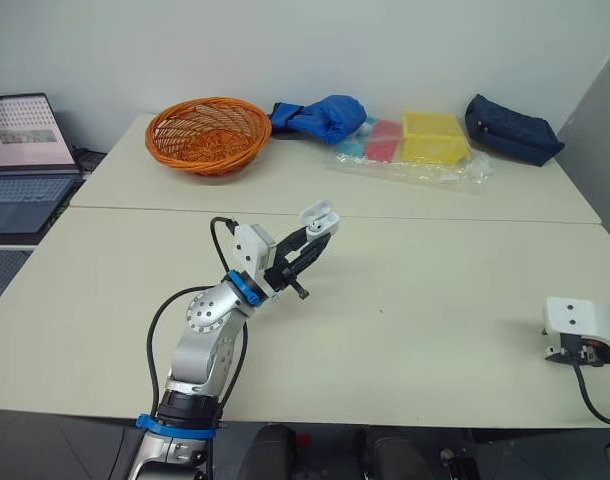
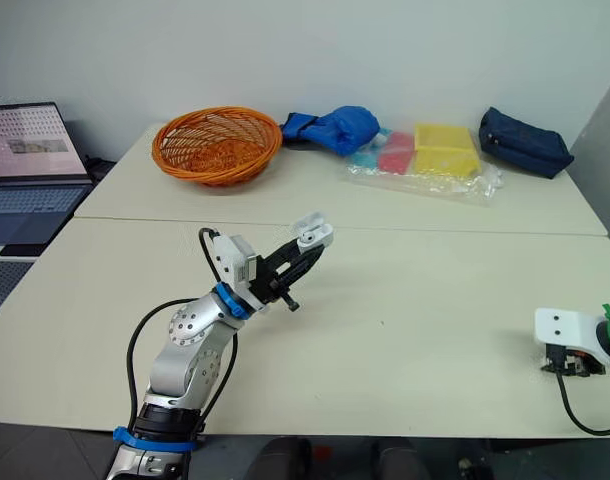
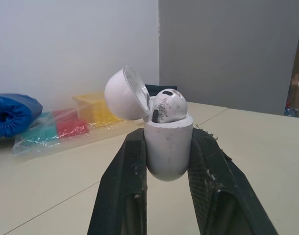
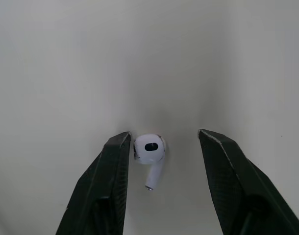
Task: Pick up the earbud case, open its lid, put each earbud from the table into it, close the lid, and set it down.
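Earbud case (image 3: pixel 168 147): was clamped upright by its lower body between the two fingers of the left gripper (image 3: pixel 168 139). Was raised off the desk (image 1: pixel 435 300), over the middle and somewhat toward the left edge. Lid (image 3: pixel 124 93) stood hinged open, tipped back. Carried one earbud (image 3: pixel 168 105) seated in the top, rounded head poking above the rim, dark smudges on it. Couldn't tell whether the other slot was filled.

Second earbud (image 4: pixel 150 152): lay flat on the desk near the right end of the front edge, between the fingers of the right gripper (image 4: pixel 164 133). Jaws stood apart, gripping nothing. Sat just beside one finger (contact unclear) and well apart from the other, stem pointing back toward the wrist.

Rest, along the far edge from left to right:
- orange wicker basket (image 1: pixel 207 133)
- blue cloth bundle (image 1: pixel 325 117) just beside it
- clear plastic bag (image 1: pixel 415 150) with teal, red and yellow boxes
- navy pouch (image 1: pixel 512 128) near the right corner

Open laptop (image 1: pixel 25 160) stood off the desk past the left edge.
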`<state>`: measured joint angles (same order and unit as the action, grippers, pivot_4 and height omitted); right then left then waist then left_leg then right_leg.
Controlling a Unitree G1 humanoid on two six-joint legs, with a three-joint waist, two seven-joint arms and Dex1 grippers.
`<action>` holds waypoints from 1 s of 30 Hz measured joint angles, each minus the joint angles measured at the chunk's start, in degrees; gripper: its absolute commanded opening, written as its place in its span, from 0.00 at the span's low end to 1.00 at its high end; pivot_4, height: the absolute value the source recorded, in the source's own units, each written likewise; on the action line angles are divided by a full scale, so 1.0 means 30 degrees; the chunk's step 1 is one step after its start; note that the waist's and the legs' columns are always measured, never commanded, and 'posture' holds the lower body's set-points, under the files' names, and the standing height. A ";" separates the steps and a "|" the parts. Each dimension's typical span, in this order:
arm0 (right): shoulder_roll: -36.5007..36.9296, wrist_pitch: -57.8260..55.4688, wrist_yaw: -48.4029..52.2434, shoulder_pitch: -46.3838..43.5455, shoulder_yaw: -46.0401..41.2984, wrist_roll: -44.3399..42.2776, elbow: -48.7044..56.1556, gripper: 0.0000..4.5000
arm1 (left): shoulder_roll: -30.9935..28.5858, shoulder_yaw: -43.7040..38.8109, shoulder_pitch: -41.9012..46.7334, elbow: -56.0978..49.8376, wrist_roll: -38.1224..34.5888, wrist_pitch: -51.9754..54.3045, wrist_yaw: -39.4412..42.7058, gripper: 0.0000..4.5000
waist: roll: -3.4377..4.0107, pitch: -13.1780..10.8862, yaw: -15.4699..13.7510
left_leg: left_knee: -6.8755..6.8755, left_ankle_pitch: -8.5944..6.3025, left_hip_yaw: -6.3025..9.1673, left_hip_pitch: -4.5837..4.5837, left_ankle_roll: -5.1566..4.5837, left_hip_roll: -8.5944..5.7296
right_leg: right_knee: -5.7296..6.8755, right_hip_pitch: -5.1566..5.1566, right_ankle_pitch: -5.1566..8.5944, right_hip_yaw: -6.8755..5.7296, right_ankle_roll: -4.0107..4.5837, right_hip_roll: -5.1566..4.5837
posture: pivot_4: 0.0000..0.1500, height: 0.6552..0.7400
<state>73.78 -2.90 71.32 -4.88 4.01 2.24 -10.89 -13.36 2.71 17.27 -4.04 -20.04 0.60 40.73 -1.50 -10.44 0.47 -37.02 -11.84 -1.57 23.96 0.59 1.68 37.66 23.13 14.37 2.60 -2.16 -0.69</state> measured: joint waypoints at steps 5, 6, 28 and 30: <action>-0.0014 -0.0283 -0.0062 0.0166 -0.0160 -0.0001 0.0003 0.47 | 0.0016 0.0141 -0.0003 -0.0029 -0.0012 0.0104 0.0003 0.17 | -0.0001 0.0001 -0.0104 | -0.0012 0.0000 -0.0006 0.0000 0.0000 -0.0001 | -0.0001 -0.0005 0.0007 0.0014 0.0006 -0.0006 | 1.00 1.00; -0.0020 -0.0331 -0.0064 0.0157 -0.0158 0.0002 -0.0009 0.47 | 0.0015 0.0141 -0.0003 -0.0050 -0.0016 0.0109 0.0004 0.17 | -0.0003 0.0001 -0.0118 | -0.0014 0.0001 -0.0006 0.0000 -0.0001 0.0000 | -0.0001 -0.0005 0.0009 0.0014 0.0009 -0.0006 | 1.00 1.00; -0.7466 -0.8389 -0.1793 -0.4941 -0.1717 -0.6139 0.4233 0.09 | -0.0124 0.0093 0.0229 0.0078 -0.0047 0.0042 0.0193 0.17 | -0.0151 0.0053 0.0630 | -0.0020 0.0013 0.0025 -0.0060 -0.0008 0.0025 | 0.0101 0.0045 -0.0111 0.0095 -0.0009 0.0105 | 1.00 1.00; -1.1327 -1.2163 -0.5055 -0.8029 -0.3141 -0.9610 0.6401 0.09 | 0.0067 0.0292 0.0713 0.0199 -0.0038 -0.0009 0.0386 0.17 | -0.0066 -0.0007 0.0811 | -0.0015 0.0029 0.0121 -0.0055 0.0017 0.0013 | 0.0152 0.0070 -0.0142 0.0097 0.0016 0.0168 | 1.00 1.00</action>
<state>39.80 -39.39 56.15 -28.96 -5.42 -26.59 8.31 -13.16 3.58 19.41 -3.45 -20.15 0.57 41.89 -1.70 -10.46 2.91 -37.06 -11.75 -1.21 23.79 0.64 1.72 38.11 23.34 13.94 2.89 -2.12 -0.19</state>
